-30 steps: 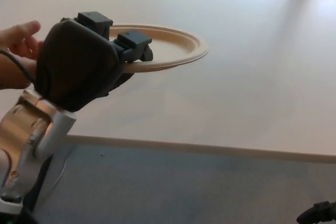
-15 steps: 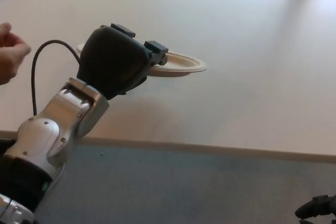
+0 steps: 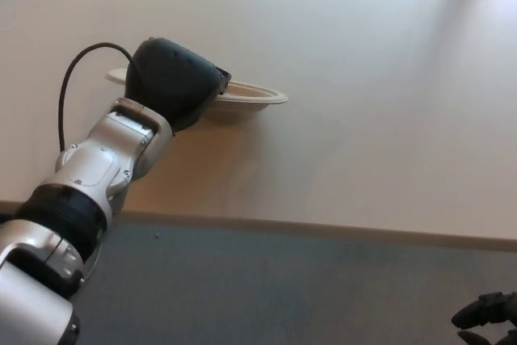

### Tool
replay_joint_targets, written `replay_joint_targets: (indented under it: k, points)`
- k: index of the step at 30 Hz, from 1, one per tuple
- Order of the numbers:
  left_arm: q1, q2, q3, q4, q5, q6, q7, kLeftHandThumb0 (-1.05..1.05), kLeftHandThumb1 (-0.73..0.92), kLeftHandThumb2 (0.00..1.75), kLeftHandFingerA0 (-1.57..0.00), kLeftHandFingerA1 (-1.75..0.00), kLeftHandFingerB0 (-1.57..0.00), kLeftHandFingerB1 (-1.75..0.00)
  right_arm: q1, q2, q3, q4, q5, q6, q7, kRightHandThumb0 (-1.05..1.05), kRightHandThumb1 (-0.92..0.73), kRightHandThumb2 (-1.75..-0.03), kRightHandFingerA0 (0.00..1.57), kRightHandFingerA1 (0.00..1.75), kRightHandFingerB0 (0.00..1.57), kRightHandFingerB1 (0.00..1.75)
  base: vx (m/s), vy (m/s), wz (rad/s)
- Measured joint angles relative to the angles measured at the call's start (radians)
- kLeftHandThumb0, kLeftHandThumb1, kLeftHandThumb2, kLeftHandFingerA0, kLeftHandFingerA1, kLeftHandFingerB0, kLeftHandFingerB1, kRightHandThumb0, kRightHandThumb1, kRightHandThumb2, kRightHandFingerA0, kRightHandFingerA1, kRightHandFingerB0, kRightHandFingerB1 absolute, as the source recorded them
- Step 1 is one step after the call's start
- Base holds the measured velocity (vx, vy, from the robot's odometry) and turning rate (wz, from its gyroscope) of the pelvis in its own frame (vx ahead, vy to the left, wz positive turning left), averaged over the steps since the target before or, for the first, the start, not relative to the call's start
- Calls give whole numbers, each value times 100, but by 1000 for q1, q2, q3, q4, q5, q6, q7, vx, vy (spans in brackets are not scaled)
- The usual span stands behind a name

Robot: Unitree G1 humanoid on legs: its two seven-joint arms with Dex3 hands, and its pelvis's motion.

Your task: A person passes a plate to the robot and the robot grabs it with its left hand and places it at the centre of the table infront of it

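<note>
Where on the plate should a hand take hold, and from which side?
At the rim. The plate is shallow with a thin, flared lip and nothing else to grip. The left hand is shut on its left edge, coming from the robot's left; the right rim is bare, so that side would also serve.

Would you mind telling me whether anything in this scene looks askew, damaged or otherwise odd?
Nothing stands out. The black left hand holds the pale round paper plate by its near rim, low over the light tabletop, roughly level. The plate looks intact and empty. Only part of the right hand shows at the bottom corner.
</note>
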Motion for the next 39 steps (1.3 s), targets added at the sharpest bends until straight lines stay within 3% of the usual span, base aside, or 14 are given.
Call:
replay_joint_targets:
  k: [1,2,3,4,5,6,15,20,28,29,32,34,35,39]
  points:
    - [-10,-5,-1,15,-7,5,-3,-48,71,62,-67,-81,-38,-33,-1,0,3,0,-1,0,0,-69,-73,-62,70,66,53,53,0,0,0]
    - [-16,-8,2,22,-15,6,-9,-48,71,62,-67,-81,-38,-33,-1,0,5,0,-2,0,0,-69,-73,-62,70,66,53,53,0,0,0]
    - [-19,-13,15,25,-29,6,-22,-72,55,85,-28,-47,-9,-38,-2,0,6,0,-2,-1,0,-68,-75,-62,69,65,54,53,0,0,0]
    - [-22,-18,30,25,-46,6,-41,-72,55,85,-28,-47,-9,-38,-2,0,8,0,-2,-1,0,-68,-75,-62,69,65,54,53,0,0,0]
    - [-24,-21,42,24,-59,6,-58,-79,48,89,0,-14,0,-15,-3,0,9,0,-2,-2,0,-68,-75,-62,69,66,55,54,0,0,0]
    - [-24,-23,51,21,-70,6,-75,-85,47,58,0,0,0,-1,-4,0,9,0,-2,-2,0,-67,-74,-62,68,66,53,53,0,0,0]
    - [-48,-26,102,6,-125,9,-218,-96,45,55,0,0,0,0,-6,2,9,0,-1,-3,0,-64,-74,-62,69,66,52,51,0,0,0]
    - [-102,-25,113,10,-145,17,-313,-105,41,73,0,0,0,0,-12,2,9,0,0,-2,0,-49,-71,-65,67,65,60,55,0,0,0]
    - [-160,-23,124,10,-176,32,-446,-103,49,57,0,0,0,0,-15,2,8,0,0,-2,0,-41,-63,-68,65,66,56,55,0,0,0]
    - [-166,-23,125,10,-180,34,-464,-105,42,71,0,0,0,0,-16,2,7,0,0,-2,0,-36,-58,-69,67,68,57,55,0,0,0]
    - [-187,-22,125,21,-193,41,-514,-105,42,71,0,0,0,0,-22,2,6,0,0,-2,1,-37,-59,-68,70,68,58,55,0,0,0]
    - [-207,-22,126,36,-200,46,-551,-98,47,57,0,-3,0,0,-29,2,5,0,1,-2,1,-38,-59,-66,70,69,58,55,0,0,0]
    - [-217,-22,126,45,-202,47,-569,-67,38,87,-6,-21,0,0,-33,2,5,0,1,-2,1,-39,-56,-65,68,68,57,55,0,0,0]
    - [-257,-22,125,80,-212,50,-637,-71,41,86,-3,-11,0,0,-47,2,4,0,1,-2,2,-38,-55,-63,68,67,58,55,0,0,0]
